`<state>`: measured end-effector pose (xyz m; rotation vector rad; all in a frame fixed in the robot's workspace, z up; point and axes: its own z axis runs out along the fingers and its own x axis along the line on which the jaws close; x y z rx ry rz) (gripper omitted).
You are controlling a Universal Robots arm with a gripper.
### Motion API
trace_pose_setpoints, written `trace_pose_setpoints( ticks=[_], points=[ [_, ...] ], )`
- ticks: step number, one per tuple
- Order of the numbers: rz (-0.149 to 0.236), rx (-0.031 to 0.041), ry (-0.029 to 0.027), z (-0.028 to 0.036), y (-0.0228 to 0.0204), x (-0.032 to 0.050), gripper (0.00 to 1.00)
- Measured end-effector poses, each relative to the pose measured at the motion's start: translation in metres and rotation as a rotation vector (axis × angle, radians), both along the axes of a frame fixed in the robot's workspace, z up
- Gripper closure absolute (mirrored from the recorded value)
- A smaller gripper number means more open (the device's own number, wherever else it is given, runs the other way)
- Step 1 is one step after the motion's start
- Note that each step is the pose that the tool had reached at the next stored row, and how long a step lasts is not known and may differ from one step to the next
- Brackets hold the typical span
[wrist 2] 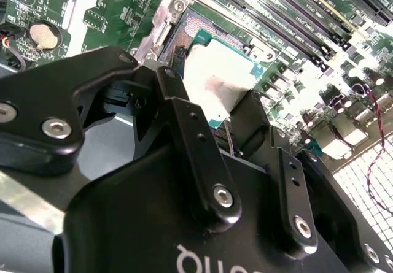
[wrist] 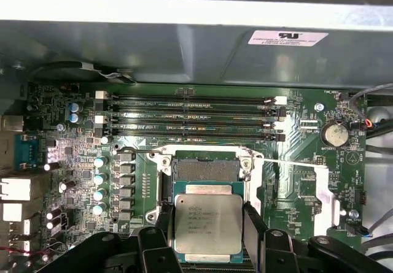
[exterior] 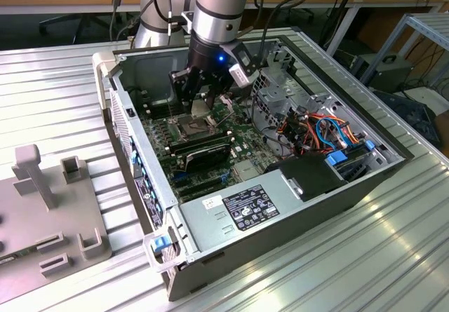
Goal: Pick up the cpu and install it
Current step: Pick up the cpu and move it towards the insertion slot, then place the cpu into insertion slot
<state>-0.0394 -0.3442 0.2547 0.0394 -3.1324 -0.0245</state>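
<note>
The computer case (exterior: 231, 259) lies open on the ribbed metal surface (exterior: 337, 263), and the arm reaches down into it. The hand (wrist: 207, 233) is clamped on the cpu (wrist: 207, 221), with one black finger (wrist: 253, 230) on each of two opposite edges. The cpu hangs above the open socket (wrist: 206, 170) on the green motherboard (wrist: 295, 181) and is not seated in it. Its silver top carries some lines of fine print which I cannot read. A white sticker (wrist: 287, 37) with small print sits on the case wall. A bigger label (exterior: 247, 206) is on the power supply (exterior: 203, 229).
</note>
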Motion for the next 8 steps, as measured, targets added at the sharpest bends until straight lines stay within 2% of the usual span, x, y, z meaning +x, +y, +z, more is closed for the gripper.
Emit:
trace_pose_setpoints(
  ticks=[8],
  points=[
    [0.000,-0.0003,0.0001,0.0015,0.0000,0.0000,0.45]
  ],
)
